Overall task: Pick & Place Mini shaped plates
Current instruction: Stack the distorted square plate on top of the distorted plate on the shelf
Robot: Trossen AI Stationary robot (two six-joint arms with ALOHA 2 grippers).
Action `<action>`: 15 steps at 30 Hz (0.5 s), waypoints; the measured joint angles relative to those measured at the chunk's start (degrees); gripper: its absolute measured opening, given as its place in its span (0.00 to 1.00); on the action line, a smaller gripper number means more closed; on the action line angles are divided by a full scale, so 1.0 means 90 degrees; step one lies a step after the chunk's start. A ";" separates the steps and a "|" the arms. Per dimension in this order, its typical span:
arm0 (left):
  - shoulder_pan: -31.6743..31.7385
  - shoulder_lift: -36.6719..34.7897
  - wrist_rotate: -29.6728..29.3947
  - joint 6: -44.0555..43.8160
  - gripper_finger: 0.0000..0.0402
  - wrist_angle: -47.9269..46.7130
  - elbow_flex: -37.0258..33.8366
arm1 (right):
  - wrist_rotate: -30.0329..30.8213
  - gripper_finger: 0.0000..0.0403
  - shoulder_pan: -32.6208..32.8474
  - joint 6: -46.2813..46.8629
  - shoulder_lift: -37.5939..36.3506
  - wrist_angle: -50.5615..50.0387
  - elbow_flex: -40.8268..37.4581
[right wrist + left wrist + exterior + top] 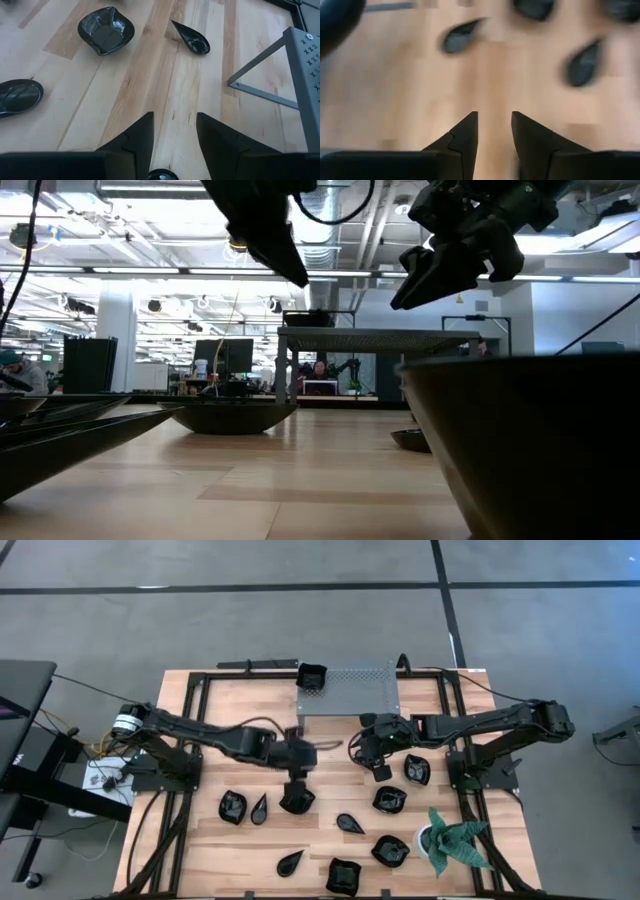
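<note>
Several small glossy black plates lie on the wooden table [200,840]: a wavy one [232,806], a teardrop [259,808], another teardrop [349,823], a squarish one [389,799] and others nearer the front. One black plate [312,675] sits on the far left corner of the grey perforated shelf [350,690]. My left gripper [296,785] hangs open and empty above the table's middle, over a plate [297,803]; its wrist view shows the open fingers [495,117]. My right gripper [380,770] is open and empty [175,120] in front of the shelf.
A green spiky plant [455,840] in a white pot stands at the near right. The shelf's leg and brace [260,90] stand close to my right gripper. Black frame rails [190,730] run along the table's sides. Bare wood lies between the two grippers.
</note>
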 joint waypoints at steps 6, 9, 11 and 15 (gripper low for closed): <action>-0.0513 0.0000 0.0332 -0.0416 0.30 -0.0001 0.0000 | -0.0081 0.35 0.0010 0.0215 0.0000 0.0041 0.0000; -0.0683 0.0000 0.0321 -0.0416 0.30 -0.0001 0.0000 | -0.0655 0.34 0.0076 0.0498 -0.0001 0.0207 0.0001; -0.0764 0.0000 0.0316 -0.0416 0.30 -0.0001 0.0000 | -0.1139 0.33 0.0214 0.1063 0.0000 0.0298 0.0002; -0.0824 0.0000 0.0302 -0.0416 0.30 -0.0003 0.0000 | -0.1395 0.30 0.0836 0.2257 0.0141 0.0313 0.0006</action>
